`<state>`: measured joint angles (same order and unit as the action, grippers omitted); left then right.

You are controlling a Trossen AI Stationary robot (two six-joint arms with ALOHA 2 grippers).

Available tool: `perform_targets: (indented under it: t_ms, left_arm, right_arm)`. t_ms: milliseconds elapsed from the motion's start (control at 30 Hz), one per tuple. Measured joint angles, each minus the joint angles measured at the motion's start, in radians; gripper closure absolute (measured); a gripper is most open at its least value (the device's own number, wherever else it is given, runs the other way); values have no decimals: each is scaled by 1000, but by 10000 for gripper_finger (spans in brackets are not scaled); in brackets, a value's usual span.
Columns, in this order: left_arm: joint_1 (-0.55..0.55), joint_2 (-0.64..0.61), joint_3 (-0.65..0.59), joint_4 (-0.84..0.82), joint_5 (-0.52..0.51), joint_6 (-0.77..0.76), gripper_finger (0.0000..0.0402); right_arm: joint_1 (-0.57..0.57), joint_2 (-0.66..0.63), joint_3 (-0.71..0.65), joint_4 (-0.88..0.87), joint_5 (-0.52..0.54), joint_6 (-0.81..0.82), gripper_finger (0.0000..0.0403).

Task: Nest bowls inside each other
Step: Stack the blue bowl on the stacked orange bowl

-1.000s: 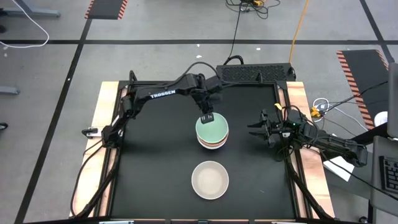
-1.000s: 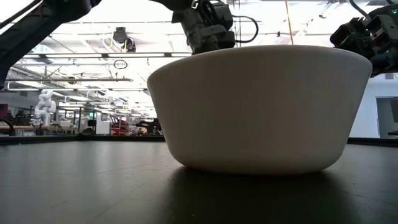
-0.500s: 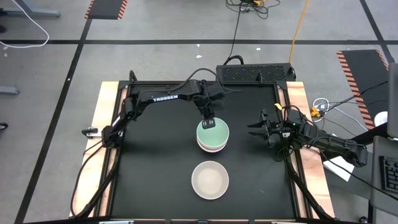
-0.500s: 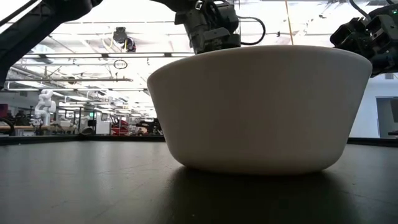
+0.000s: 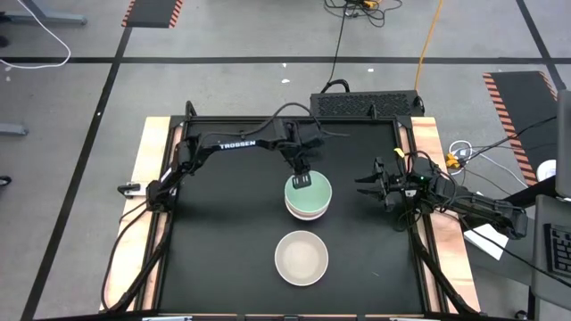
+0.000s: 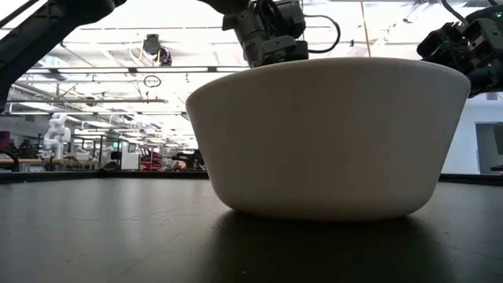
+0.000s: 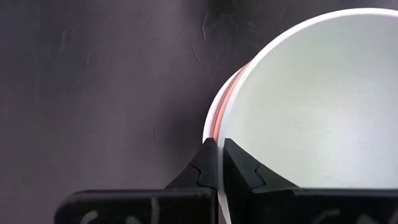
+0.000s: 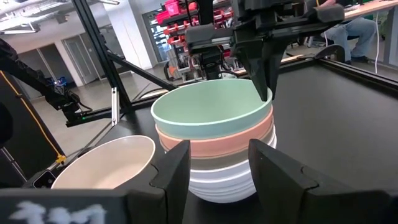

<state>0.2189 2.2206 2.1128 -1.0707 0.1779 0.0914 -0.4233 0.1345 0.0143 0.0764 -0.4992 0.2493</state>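
A stack of bowls stands mid-table with the mint green bowl on top, seated in the salmon-orange bowl, and white bowls at the bottom. My left gripper is shut on the mint bowl's rim. The cream-beige bowl rests on its base alone, nearer the near edge; it fills the low view. My right gripper waits open, right of the stack, pointing at it. My left gripper pinches the mint green bowl's rim on its far-left side, one finger inside the bowl and one outside. The fingers come from above, pointing down. The bowl sits upright in the salmon-orange bowl.
Bare black mat lies left of the stack and around the cream-beige bowl. A black box sits at the table's far edge. Wooden borders run along both sides. A seated person shows in the room beyond.
My left gripper has carried the mint green bowl a little toward the table's right and near edge and down, settling it onto the stack. Its fingers have stayed shut on the rim.
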Motion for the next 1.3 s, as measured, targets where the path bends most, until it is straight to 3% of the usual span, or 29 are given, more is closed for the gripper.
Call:
perform_targets:
  t_ms: [333,700,1300]
  left_arm:
    - [-1,1,-1,1,-3,-1,392]
    - [-10,8,-5,-4,-58,28,284]
    - [-19,-3,3,-9,-52,19,129]
  right_arm:
    - [0,0,0,0,0,0,248]
    - [0,0,0,0,0,0,248]
    - [0,0,0,0,0,0,248]
